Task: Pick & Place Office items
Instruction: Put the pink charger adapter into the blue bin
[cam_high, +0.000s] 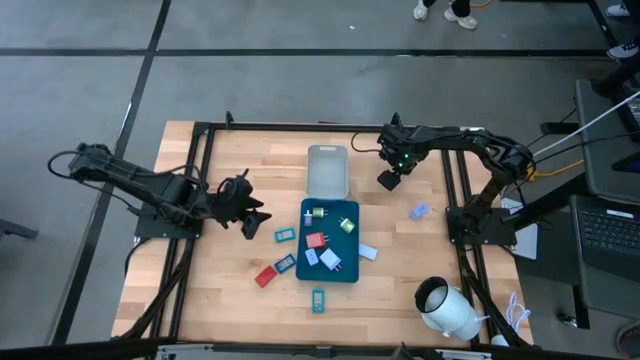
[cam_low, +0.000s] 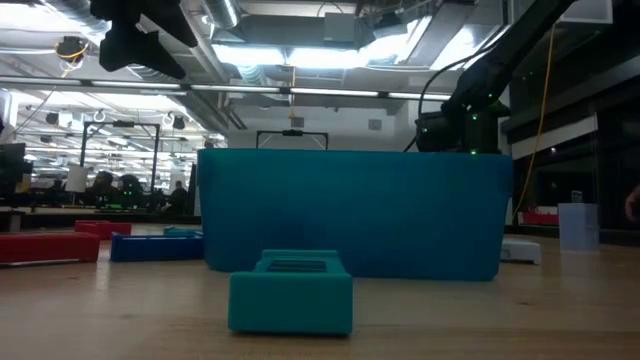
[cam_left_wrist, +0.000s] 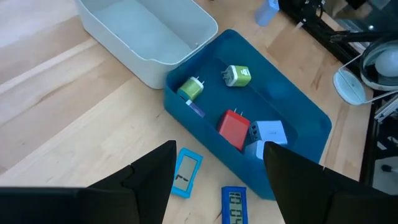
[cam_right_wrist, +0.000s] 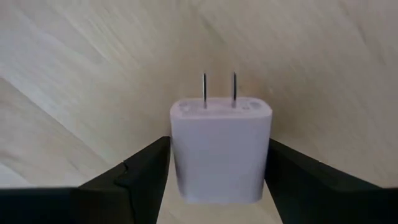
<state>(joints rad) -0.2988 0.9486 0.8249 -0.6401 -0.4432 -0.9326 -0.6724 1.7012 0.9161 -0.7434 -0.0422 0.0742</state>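
My right gripper (cam_high: 388, 180) hangs over the bare wood just right of the grey tray (cam_high: 327, 172) and is shut on a pale purple charger cube (cam_right_wrist: 221, 149). My left gripper (cam_high: 250, 216) is open above the table, left of the dark-teal tray (cam_high: 303, 268). Its fingers stand over a light blue flat item (cam_left_wrist: 186, 173) and a blue one (cam_left_wrist: 235, 205), touching nothing. Green, red and pale blue cubes (cam_left_wrist: 233, 127) lie inside the teal tray. A red item (cam_high: 265, 276), a teal one (cam_high: 318, 300) and a light blue one (cam_high: 418, 211) lie flat on the wood. My right gripper pinches the charger cube between its two fingers, one on each side wall (cam_right_wrist: 177, 155). The fingers come from above, pointing down at the table. The cube's two metal prongs (cam_right_wrist: 219, 90) point sideways, over the wood. The cube looks lifted clear of the table.
The big white cylinder (cam_high: 448, 308) lies near the table's near right corner. A pale blue item (cam_high: 367, 251) sits at the teal tray's right rim. The grey tray holds nothing. Black frame rails (cam_high: 458, 215) run along both table sides. Bare wood lies between the grey tray and the right rail.
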